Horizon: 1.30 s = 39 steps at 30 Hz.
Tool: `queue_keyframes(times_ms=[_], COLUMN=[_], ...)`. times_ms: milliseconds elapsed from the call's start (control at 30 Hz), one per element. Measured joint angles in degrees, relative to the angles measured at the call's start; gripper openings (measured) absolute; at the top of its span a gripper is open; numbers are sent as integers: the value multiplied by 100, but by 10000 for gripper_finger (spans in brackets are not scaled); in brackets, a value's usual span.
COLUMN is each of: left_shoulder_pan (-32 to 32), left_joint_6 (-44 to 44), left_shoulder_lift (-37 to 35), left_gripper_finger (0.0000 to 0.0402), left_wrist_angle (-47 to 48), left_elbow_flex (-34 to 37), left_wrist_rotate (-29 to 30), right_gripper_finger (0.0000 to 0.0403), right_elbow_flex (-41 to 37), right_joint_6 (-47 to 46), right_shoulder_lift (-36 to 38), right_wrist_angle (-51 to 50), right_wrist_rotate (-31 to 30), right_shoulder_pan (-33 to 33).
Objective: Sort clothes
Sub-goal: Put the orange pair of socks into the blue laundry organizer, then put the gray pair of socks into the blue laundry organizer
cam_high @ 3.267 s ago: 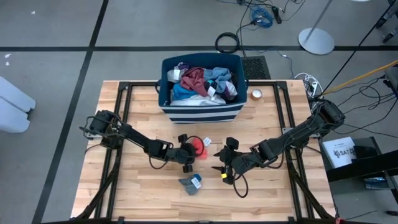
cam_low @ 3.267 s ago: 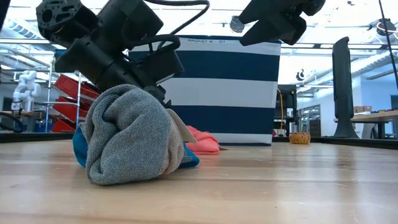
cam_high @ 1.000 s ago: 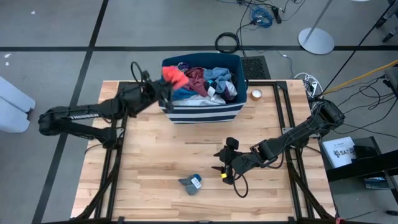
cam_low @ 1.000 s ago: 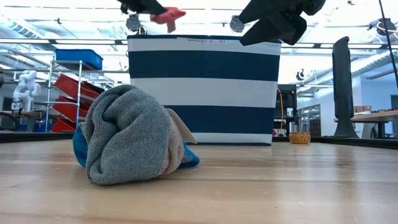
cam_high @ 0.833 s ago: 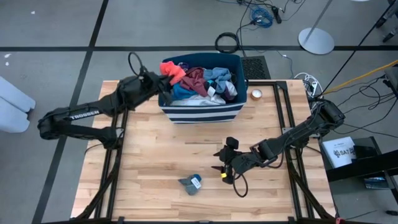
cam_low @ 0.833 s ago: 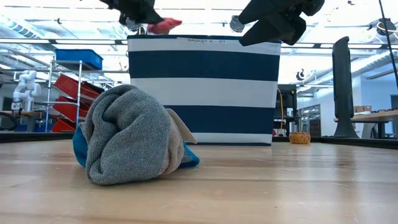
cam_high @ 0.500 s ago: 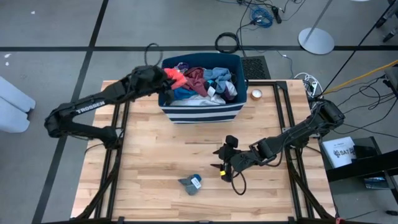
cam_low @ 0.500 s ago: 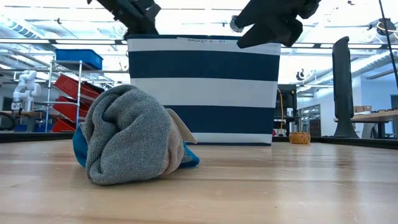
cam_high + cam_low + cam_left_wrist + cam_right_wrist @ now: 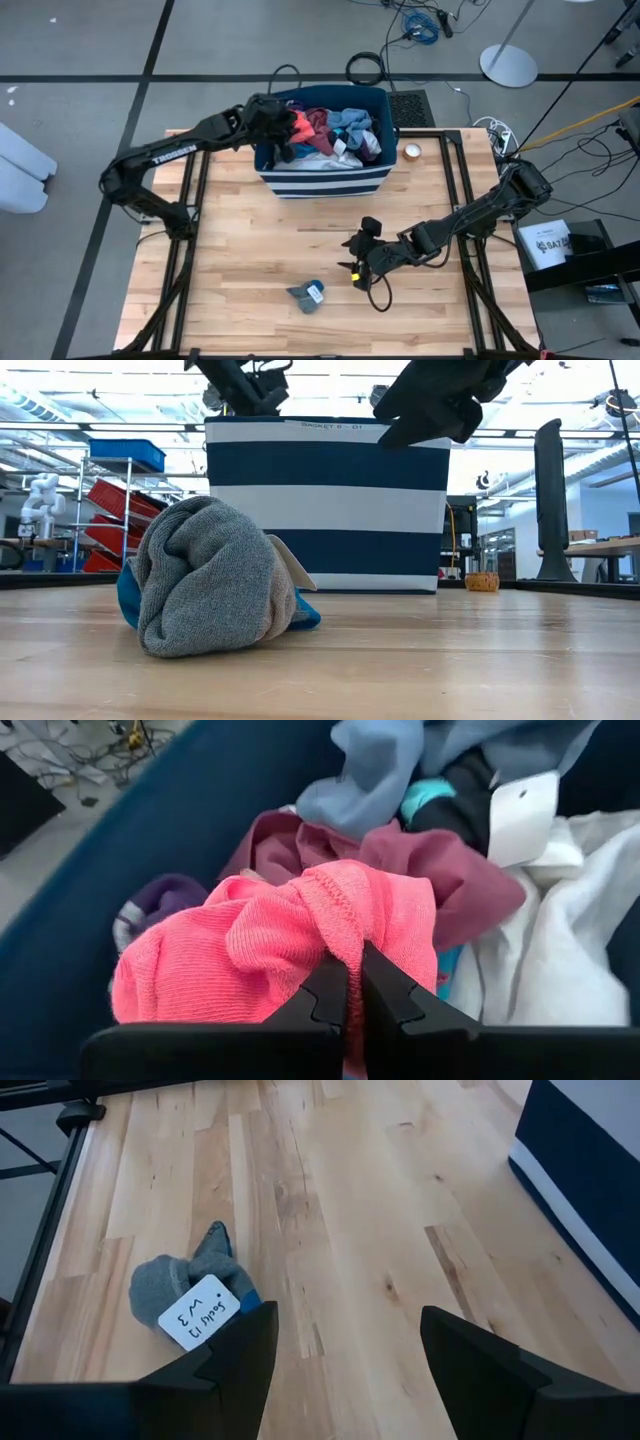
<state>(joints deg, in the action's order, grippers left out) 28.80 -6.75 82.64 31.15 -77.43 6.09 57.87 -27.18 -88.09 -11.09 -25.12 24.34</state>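
My left gripper [image 9: 287,126] reaches over the left part of the navy striped bin [image 9: 325,178] and is shut on a red-orange knit piece [image 9: 270,945]. Under that piece lie maroon [image 9: 440,870], light blue, white and dark clothes. A balled grey sock with blue trim and a white tag [image 9: 306,293] lies on the table near the front; it also shows in the low view [image 9: 205,580] and the right wrist view [image 9: 185,1295]. My right gripper [image 9: 356,258] hovers open to the right of the sock [image 9: 345,1330], touching nothing. My left gripper pinches a bunched fold of the red-orange piece [image 9: 335,925] between its two fingers. The fingers come from the bin's left side, slanting down into the bin. The piece sits bunched ahead of the fingertips, over the maroon garment; whether it rests on it I cannot tell.
A small round object [image 9: 412,152] stands on the table to the right of the bin. Black frame rails [image 9: 195,200] run along the table's left and right sides. Bare wood [image 9: 330,1200] lies between the sock and the bin.
My left gripper has carried the red-orange piece up from the table in front of the bin and back to over the bin's left part. It stays shut on the piece. The grey sock has not moved.
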Motion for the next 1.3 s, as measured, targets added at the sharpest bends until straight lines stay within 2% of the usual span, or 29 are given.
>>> queue_keyframes(times_ms=[200,333,467,567,933,1067,1300], left_shoulder_pan=[-106,-253,-332,-393,-872,-1326,-2399], left_joint_6=[345,400,759,796,1078,1100,1056], left_shoulder_lift=[80,87,115,117,111,111,109], left_gripper_finger=[23,67,117,138,144,143,143], left_wrist_angle=[-47,65,284,348,592,629,1433], left_elbow_flex=[-1,-103,-481,-843,-1897,-2032,-2037], left_wrist_rotate=[53,69,76,74,18,-307,-343], right_gripper_finger=[233,233,233,233,233,233,233], right_elbow_flex=[0,0,0,0,0,0,0], right_joint_6=[2,19,20,20,-66,-67,-66], right_shoulder_lift=[0,0,-2,-2,-2,-4,-4], right_wrist_angle=[-93,-201,-211,-210,-206,-207,-207], right_wrist_rotate=[3,27,161,162,166,166,166], right_shoulder_pan=[22,31,31,31,31,31,31])
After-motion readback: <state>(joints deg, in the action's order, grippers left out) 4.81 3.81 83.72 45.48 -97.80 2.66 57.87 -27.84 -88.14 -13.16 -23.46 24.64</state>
